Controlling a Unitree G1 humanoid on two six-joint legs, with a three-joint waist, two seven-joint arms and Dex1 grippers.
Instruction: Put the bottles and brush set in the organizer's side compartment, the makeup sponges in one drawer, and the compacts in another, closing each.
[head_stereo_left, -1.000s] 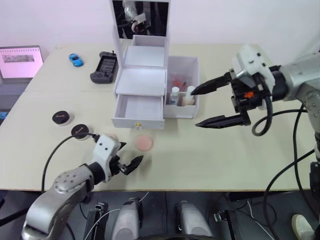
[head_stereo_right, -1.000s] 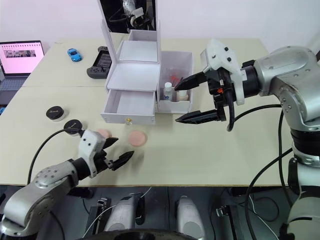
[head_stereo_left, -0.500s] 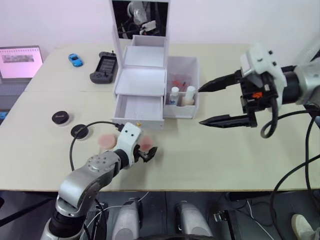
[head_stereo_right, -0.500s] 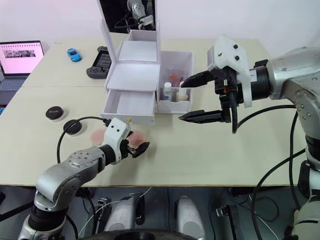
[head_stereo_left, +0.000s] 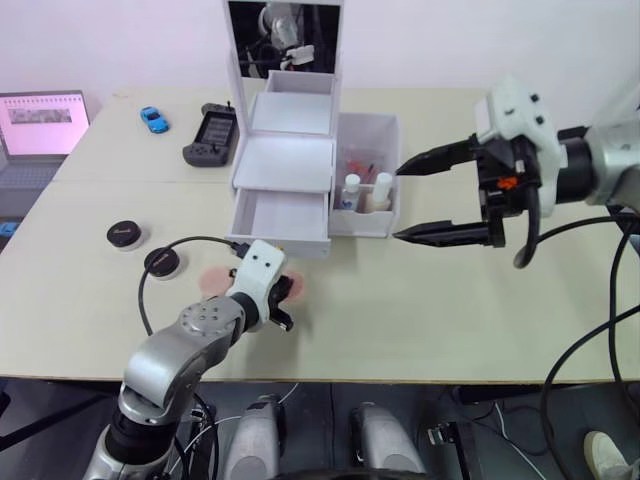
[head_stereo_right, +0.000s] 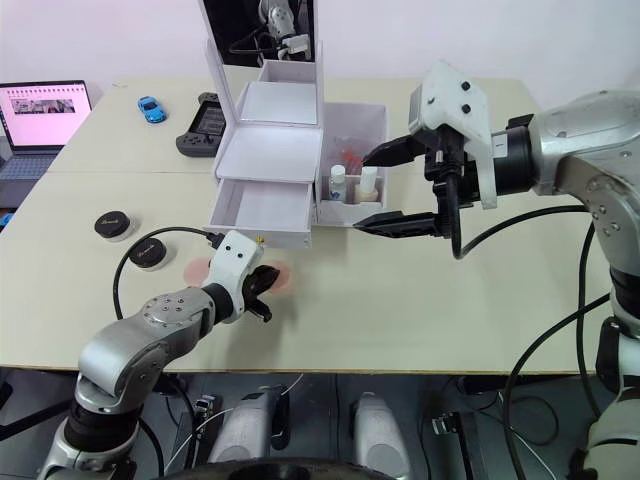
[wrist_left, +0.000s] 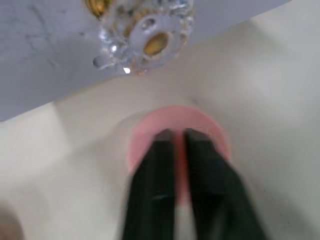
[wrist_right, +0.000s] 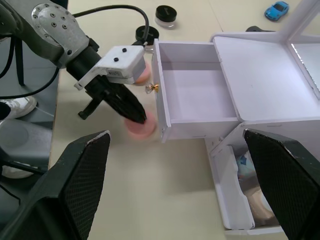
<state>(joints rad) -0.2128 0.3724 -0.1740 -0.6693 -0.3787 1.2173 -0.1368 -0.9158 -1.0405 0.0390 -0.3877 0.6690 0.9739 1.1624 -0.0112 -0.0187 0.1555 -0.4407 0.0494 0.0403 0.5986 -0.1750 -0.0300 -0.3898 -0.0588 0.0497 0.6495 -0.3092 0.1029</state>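
Left gripper (head_stereo_left: 283, 303) covers most of one pink sponge (wrist_left: 210, 131); laptop (head_stereo_left: 40, 125) cut off at frame edge.

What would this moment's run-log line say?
left gripper: nearly shut over pink sponge | right gripper: open beside side compartment | lower drawer: open, empty | compacts: on table

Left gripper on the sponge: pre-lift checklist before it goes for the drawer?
1. Left gripper over the near makeup sponge: ok, tips at the disc.
2. Jaws closed on the sponge: cannot tell; nearly together, pinch not visible.
3. Lower drawer open: ok.
4. Second makeup sponge on the table, apart: ok.
5. Right gripper out of the drawer path: ok, open beside the side compartment.
6. Compacts still to stow: not ok, both on the table.
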